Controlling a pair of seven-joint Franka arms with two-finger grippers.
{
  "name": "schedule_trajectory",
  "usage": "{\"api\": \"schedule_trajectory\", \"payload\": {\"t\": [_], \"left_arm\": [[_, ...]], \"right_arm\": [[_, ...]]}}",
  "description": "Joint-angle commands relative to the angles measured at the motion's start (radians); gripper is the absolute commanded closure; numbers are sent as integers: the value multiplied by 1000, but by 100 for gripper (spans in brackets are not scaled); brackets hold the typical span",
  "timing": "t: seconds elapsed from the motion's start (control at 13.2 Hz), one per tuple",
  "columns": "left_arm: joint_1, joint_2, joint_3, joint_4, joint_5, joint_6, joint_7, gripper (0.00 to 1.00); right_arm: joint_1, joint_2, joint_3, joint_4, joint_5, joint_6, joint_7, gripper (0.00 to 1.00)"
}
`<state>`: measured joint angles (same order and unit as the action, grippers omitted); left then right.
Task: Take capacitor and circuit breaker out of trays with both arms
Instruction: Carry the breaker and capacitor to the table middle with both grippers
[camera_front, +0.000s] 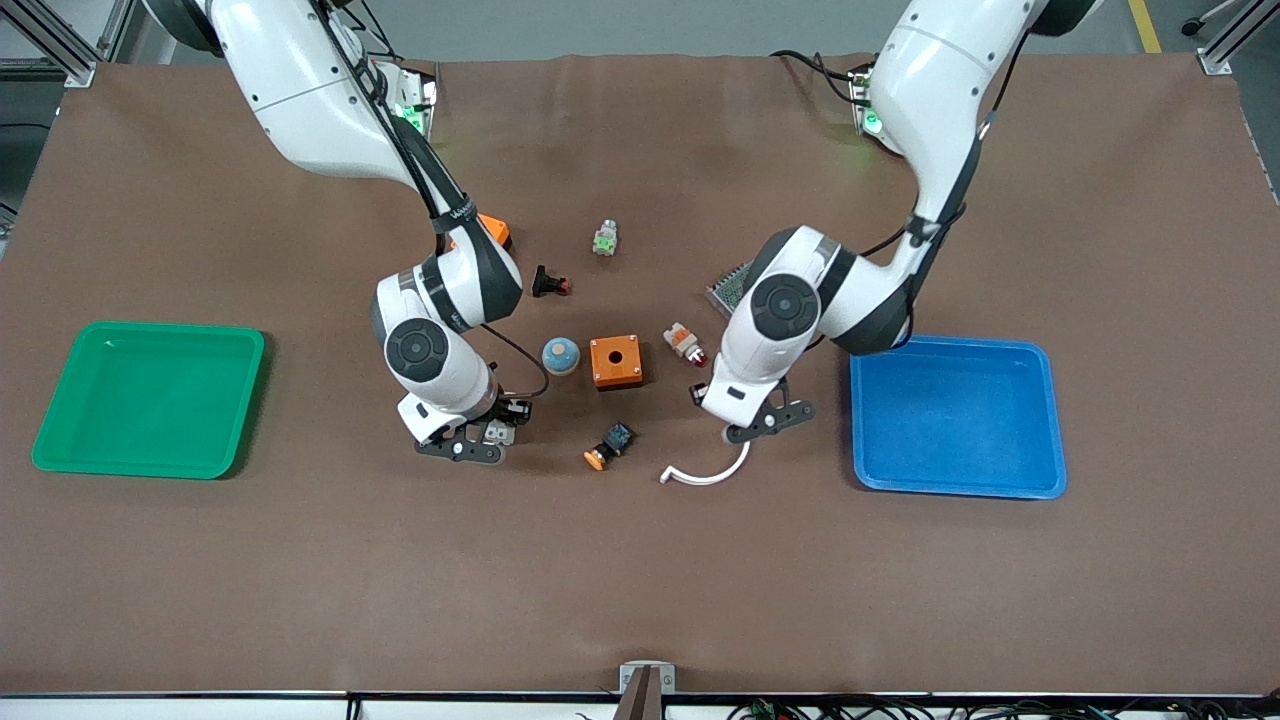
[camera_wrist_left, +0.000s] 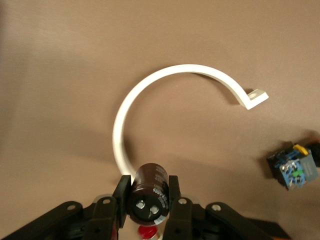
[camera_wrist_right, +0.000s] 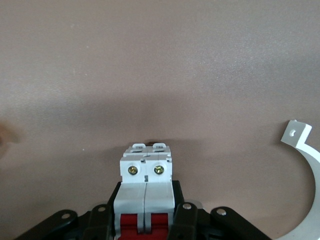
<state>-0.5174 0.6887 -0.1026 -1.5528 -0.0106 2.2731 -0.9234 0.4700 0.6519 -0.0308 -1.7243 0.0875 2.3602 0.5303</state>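
Observation:
My right gripper (camera_front: 470, 445) is shut on the breaker (camera_front: 499, 432), a light-grey block with red parts. It is low over the table between the green tray and the black-blue part. In the right wrist view the breaker (camera_wrist_right: 146, 170) sits upright between the fingers (camera_wrist_right: 178, 202). My left gripper (camera_front: 765, 425) is low over the table beside the blue tray, above one end of a white curved strip (camera_front: 710, 475). In the left wrist view it (camera_wrist_left: 148, 190) is shut on the capacitor (camera_wrist_left: 150, 181), a dark cylinder with its terminal end toward the camera. The capacitor is hidden in the front view.
A green tray (camera_front: 150, 328) lies at the right arm's end, a blue tray (camera_front: 950, 345) at the left arm's end. Between the arms lie an orange box with a hole (camera_front: 615, 361), a blue dome (camera_front: 560, 354), a white-orange part (camera_front: 684, 343) and a black-blue part with orange cap (camera_front: 610, 446).

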Motion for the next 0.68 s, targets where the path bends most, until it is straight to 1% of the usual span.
{"api": "schedule_trajectory", "payload": {"t": [0.0, 0.08, 0.23, 0.3, 0.38, 0.46, 0.53, 0.61], "left_arm": [[-19, 112, 6, 135, 14, -18, -38, 80], [-19, 124, 8, 137, 15, -18, -38, 80], [-21, 150, 11, 137, 17, -18, -37, 80], [-23, 153, 12, 137, 17, -18, -37, 79], [-23, 158, 12, 137, 17, -18, -37, 78], [-23, 158, 12, 137, 17, -18, -37, 78], [-23, 155, 12, 137, 17, -18, -37, 71], [-23, 147, 12, 137, 21, -20, -29, 29]], "right_arm": [[7, 5, -11, 23, 8, -9, 17, 4], [6, 3, -11, 28, 9, -10, 17, 0], [1, -6, -12, 44, 8, -42, 8, 0], [-2, -9, -15, 81, 0, -105, 2, 0], [-10, -15, -18, 124, -6, -198, -12, 0], [-36, -37, -17, 184, -17, -311, -76, 0], [-63, -52, -17, 224, -17, -417, -140, 0], [-98, -78, -17, 253, -17, -514, -203, 0]]}}
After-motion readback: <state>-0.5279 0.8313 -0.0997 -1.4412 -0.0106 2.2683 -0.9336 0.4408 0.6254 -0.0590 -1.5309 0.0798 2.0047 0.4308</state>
